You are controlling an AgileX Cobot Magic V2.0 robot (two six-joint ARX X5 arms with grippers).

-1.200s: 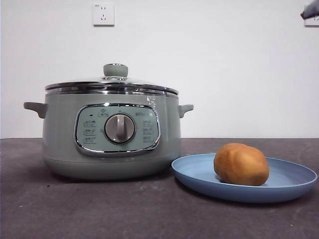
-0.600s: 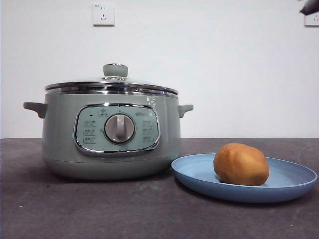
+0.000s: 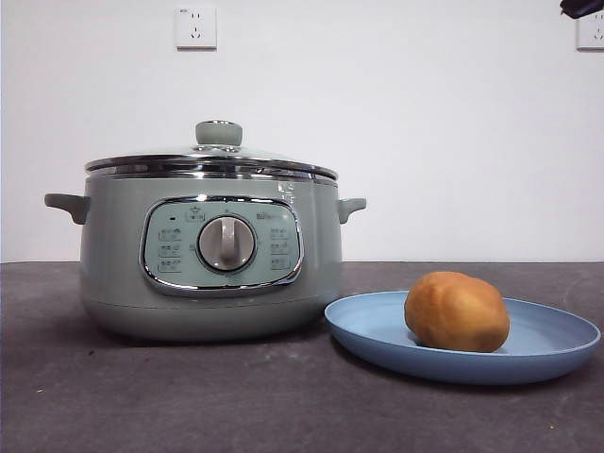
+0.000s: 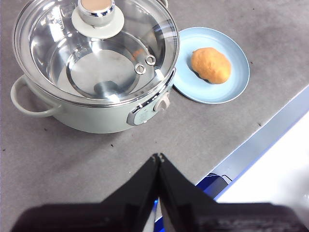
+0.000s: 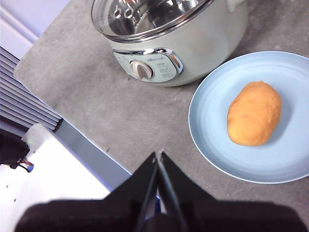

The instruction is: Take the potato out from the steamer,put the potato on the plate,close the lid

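Observation:
The potato (image 3: 457, 310) lies on the light-blue plate (image 3: 377, 330), to the right of the steamer (image 3: 208, 250). The glass lid (image 3: 219, 156) sits closed on the steamer. In the left wrist view the lid (image 4: 96, 48) covers the steamer (image 4: 91, 116), with the plate (image 4: 231, 92) and potato (image 4: 210, 65) beside it. My left gripper (image 4: 158, 156) is shut and empty, high above the table's front edge. My right gripper (image 5: 159, 153) is shut and empty, high above the table near the plate (image 5: 212, 121) and potato (image 5: 254, 113). The steamer (image 5: 193, 48) also shows there.
A black arm tip (image 3: 583, 8) shows at the top right corner of the front view. A wall socket (image 3: 195, 27) is on the white wall behind. The table's front edge (image 4: 260, 140) runs near both grippers.
The black arm tip at the top right corner has risen and drawn further out of the front view. The steamer, lid, plate and potato have not moved.

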